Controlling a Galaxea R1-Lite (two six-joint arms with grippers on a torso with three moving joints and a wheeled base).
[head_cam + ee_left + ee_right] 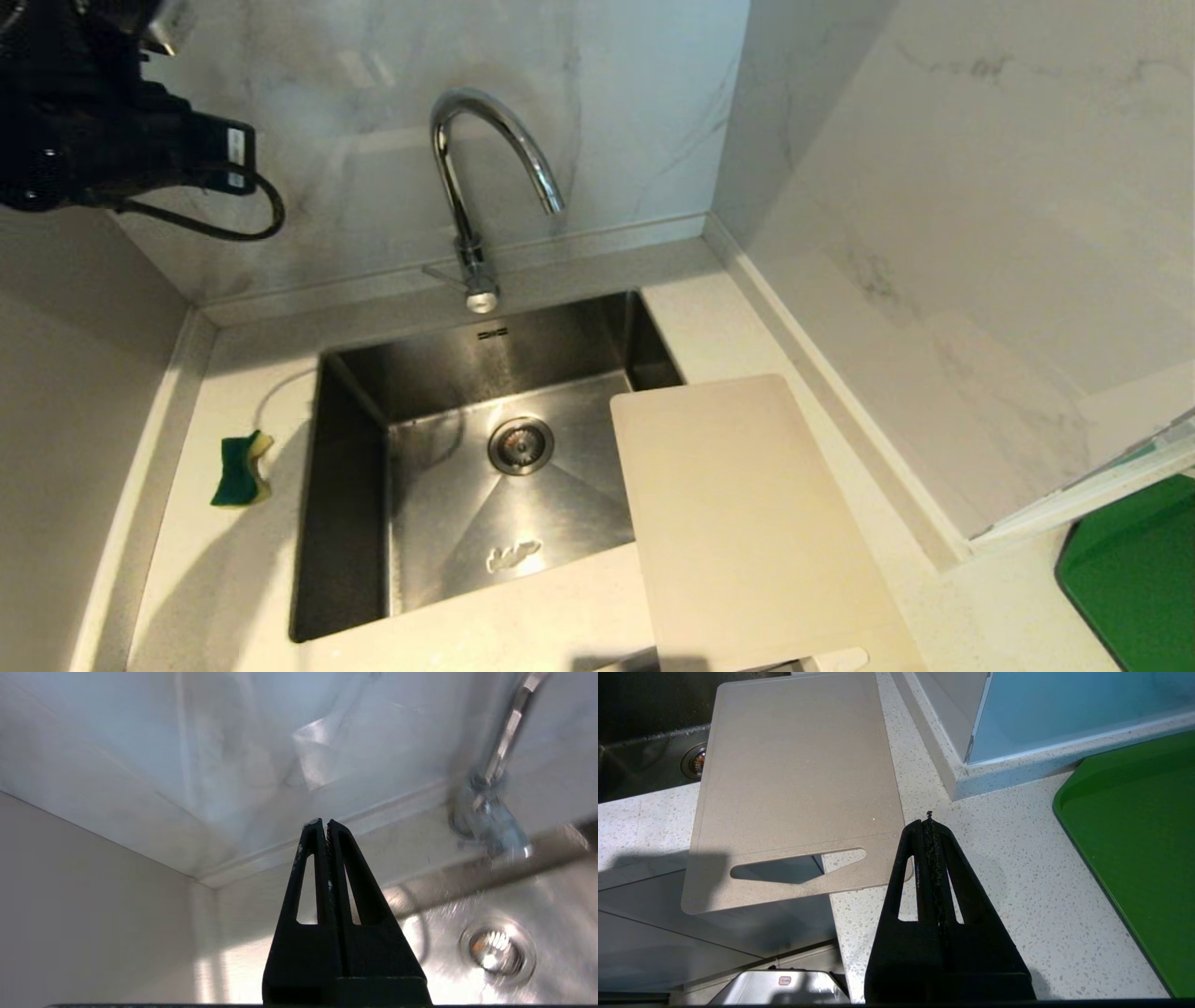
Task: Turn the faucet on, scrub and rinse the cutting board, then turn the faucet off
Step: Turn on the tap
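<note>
The pale speckled stone tabletop (233, 579) wraps around a square stainless steel sink (467, 504). The large cream-white rectangular plastic cutting board (747, 523) lies flat at the sink's right edge, its far corner hanging over the basin and its handle-slot end sticking out past the tabletop's front edge. A bright green flat board (1134, 569) sits well apart on the far right. The tall chrome gooseneck faucet (476, 187) stands behind the sink (no water visible from it). The left claw (323, 823) is up near the back wall left of the faucet, pinched fully together, holding nothing. The right claw (929, 820) hangs over the tabletop beside the board's handle end, also closed and empty. A small green-and-yellow sponge (241, 469) rests left of the sink.
</note>
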